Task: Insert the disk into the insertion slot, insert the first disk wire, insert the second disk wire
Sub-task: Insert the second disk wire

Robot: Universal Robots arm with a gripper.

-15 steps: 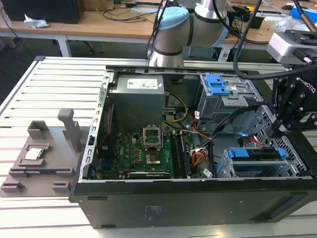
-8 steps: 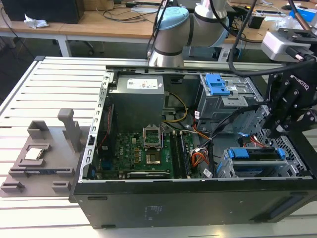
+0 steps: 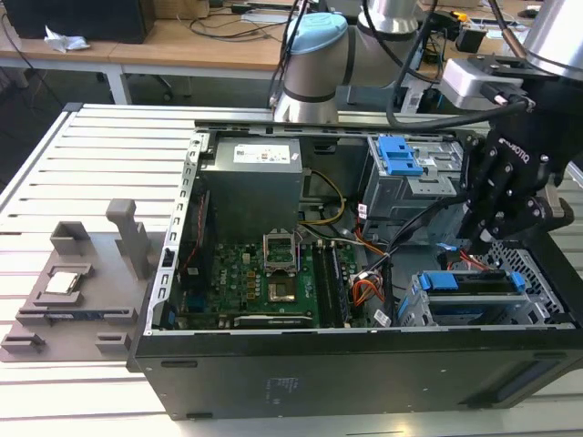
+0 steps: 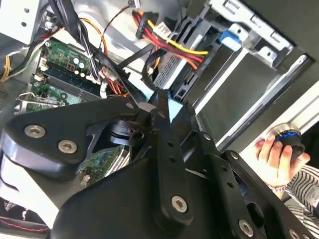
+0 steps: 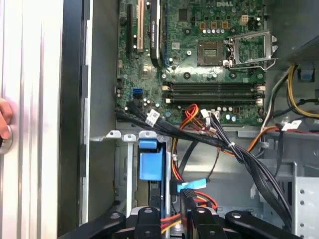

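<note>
while the disk (image 3: 469,283) sits slotted, exterior view's near right | gripper (image 3: 478,238) fingers open above disk wire (image 5: 192,183) | likely limp, light: grip its rigid end

Blue-framed disk (image 3: 474,284), apparently flat inside low grey insertion slot (image 3: 412,311).

The gripper (image 5: 172,219) hangs inside an open computer case, close above a black plug (image 5: 187,199) that carries a light-blue tag and red, yellow and orange wires. Just beside the plug, the blue frame of the disk (image 5: 149,166) sits in the grey metal slot (image 5: 125,164). A thick bundle of black cables (image 5: 219,142) runs between the slot and the green motherboard (image 5: 194,30) with its open processor socket (image 5: 218,50). Outside the dark case wall, a person's hand (image 5: 4,124) rests on the pale slatted desk (image 5: 30,74).
</note>
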